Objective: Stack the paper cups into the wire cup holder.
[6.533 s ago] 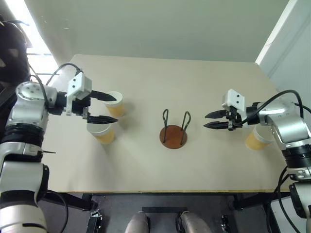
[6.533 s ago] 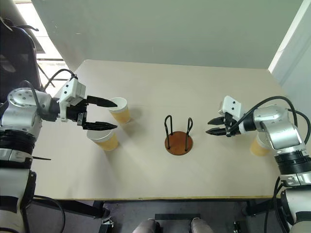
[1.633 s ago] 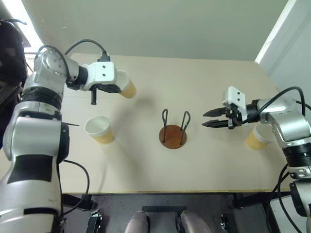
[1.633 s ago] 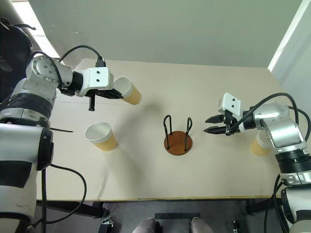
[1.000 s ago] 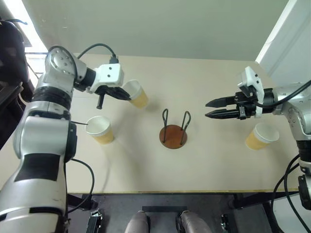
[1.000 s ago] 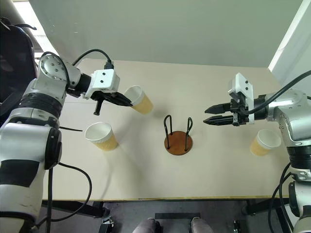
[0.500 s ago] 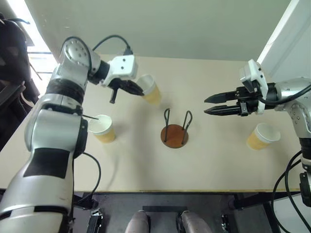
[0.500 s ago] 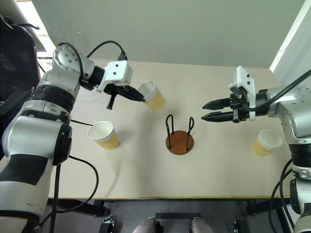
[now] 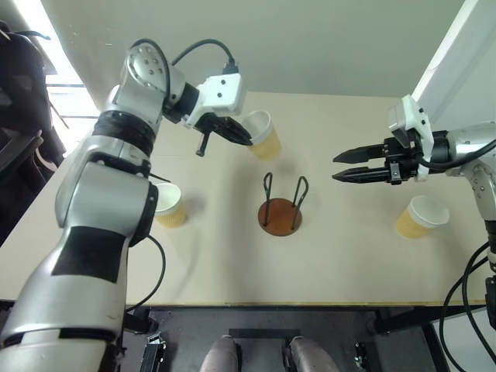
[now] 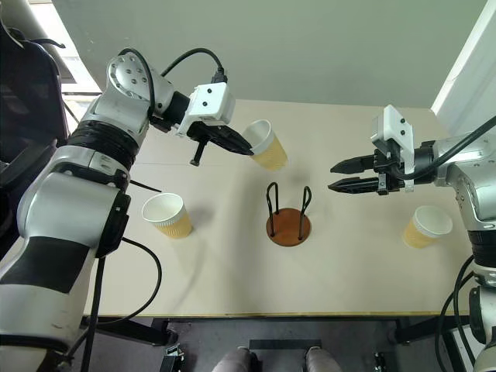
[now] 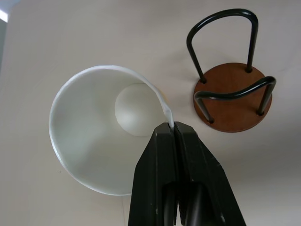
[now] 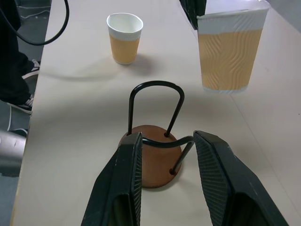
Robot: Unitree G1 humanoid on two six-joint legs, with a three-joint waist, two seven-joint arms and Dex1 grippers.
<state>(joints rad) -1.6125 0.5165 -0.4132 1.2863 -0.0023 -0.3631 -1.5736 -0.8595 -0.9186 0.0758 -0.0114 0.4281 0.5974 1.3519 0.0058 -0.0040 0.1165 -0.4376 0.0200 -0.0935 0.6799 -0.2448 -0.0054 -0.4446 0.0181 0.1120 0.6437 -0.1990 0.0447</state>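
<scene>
My left gripper (image 9: 246, 139) is shut on the white rim of a tan paper cup (image 9: 264, 136). It holds the cup tilted in the air, just beyond and left of the wire cup holder (image 9: 279, 218). The left wrist view looks into that cup (image 11: 94, 141), with the rim pinched between the fingers (image 11: 162, 155) and the holder (image 11: 230, 101) beside it. My right gripper (image 9: 335, 167) hangs open and empty to the holder's right, pointing at it. A second paper cup (image 9: 169, 205) stands on the table at the left, and a third (image 9: 422, 217) at the right.
The pale table (image 9: 232, 263) ends at a front edge near me and at a grey wall behind. A white panel (image 9: 457, 46) rises at the far right. A dark chair (image 9: 19, 85) stands off the table's left side.
My left arm has carried the cup to the right and slightly up, closer to the wire cup holder. The right gripper has moved up.
</scene>
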